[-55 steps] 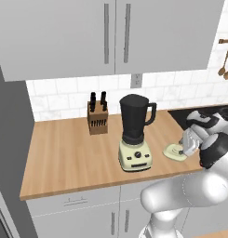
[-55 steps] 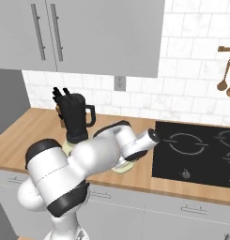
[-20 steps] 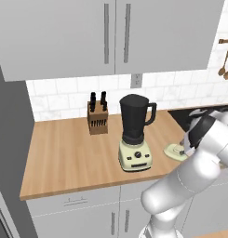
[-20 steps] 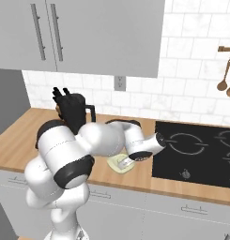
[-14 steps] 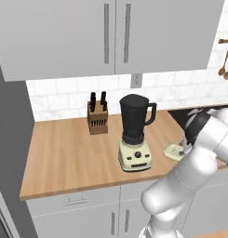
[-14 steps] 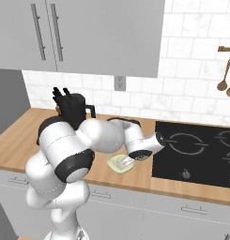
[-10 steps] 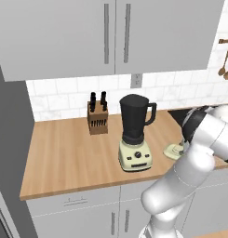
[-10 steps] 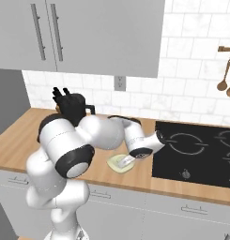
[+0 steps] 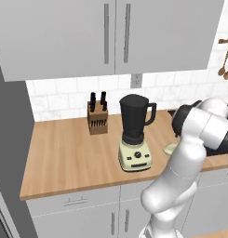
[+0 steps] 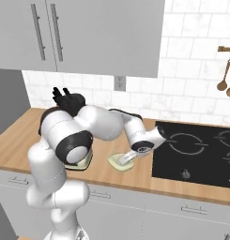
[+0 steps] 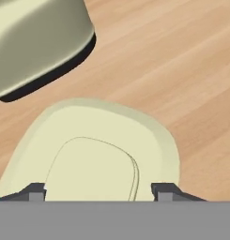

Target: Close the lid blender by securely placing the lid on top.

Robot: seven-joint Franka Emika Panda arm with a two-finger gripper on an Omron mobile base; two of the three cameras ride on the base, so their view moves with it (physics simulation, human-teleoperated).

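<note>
The blender [image 9: 134, 125], a dark jar on a cream base, stands open-topped on the wooden counter. Its cream base [image 11: 36, 37] fills the upper left of the hand view. The pale cream lid [image 10: 117, 161] lies flat on the counter to the blender's right, and its edge [image 9: 170, 148] peeks out beside my arm in the left base view. My gripper [image 10: 128, 158] is down on the lid. In the hand view the gripper [image 11: 100, 192] has its fingertips [image 11: 36, 192] apart, one on each side of the raised centre bump of the lid [image 11: 102, 140], with a small gap left on the right side.
A wooden knife block [image 9: 97, 121] stands at the back left of the counter. A black cooktop [image 10: 196, 150] lies just right of the lid. Wooden utensils [image 10: 224, 70] hang on the tiled wall, and cabinets [image 9: 115, 37] hang above.
The hand has come down closer onto the lid and its fingers have drawn in towards the centre bump. The blender and lid have stayed put.
</note>
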